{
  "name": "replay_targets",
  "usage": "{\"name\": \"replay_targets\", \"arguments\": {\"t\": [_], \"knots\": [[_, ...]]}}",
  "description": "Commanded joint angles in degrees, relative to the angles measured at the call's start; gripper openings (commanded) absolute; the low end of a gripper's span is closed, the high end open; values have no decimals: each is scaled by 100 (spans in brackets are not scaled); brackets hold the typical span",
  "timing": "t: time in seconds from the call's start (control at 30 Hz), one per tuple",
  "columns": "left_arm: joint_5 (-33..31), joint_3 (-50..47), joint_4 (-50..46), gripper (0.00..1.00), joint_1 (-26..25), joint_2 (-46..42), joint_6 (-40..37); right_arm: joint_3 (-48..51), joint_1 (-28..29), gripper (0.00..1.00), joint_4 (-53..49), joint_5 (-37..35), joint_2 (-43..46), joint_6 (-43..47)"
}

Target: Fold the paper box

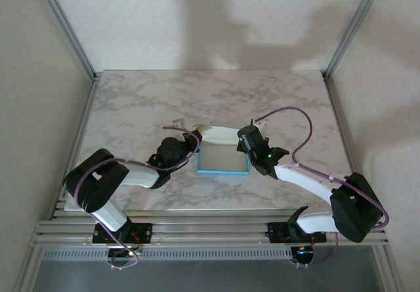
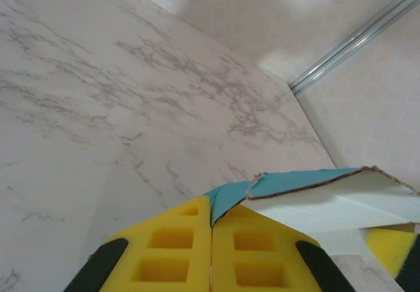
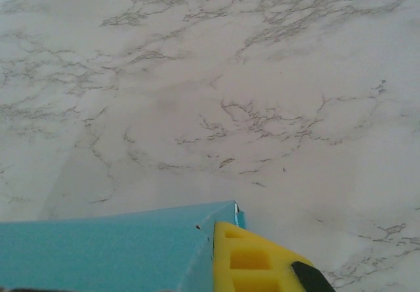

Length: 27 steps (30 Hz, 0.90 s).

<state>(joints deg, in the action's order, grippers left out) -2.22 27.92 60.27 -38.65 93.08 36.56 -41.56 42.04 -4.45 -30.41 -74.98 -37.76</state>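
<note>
Paper box (image 1: 223, 157) on the marble table (image 1: 131, 102) — left gripper (image 2: 211, 221) pinches its raised flap, fingers pressed together; right gripper (image 1: 242, 136) touches its turquoise corner — whether clamped, cannot tell.

The top camera looks down from high behind the near edge onto the whole tabletop (image 1: 131, 102). Both wrist cameras skim it closely, apparently from opposite sides of the paper box (image 1: 223, 157) (image 2: 315, 203) (image 3: 98, 252).

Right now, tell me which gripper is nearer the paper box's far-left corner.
Left. The left gripper has its jaws shut on that corner of the paper box; the right gripper sits at the far-right corner.
</note>
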Motion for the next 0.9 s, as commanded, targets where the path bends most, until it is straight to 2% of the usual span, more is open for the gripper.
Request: {"name": "replay_targets", "arguments": {"t": [0.0,0.37,0.87], "knots": [[-383,-211,447,8,-120,2,316,200,43,0,-113,-98,11,-249],[-658,-779,1637,9,-493,364,-73,552,284,0,140,-179,217,-314],[-776,-1000,1898,9,-731,618,-131,859,335,0,76,-115,569,-375]]}}
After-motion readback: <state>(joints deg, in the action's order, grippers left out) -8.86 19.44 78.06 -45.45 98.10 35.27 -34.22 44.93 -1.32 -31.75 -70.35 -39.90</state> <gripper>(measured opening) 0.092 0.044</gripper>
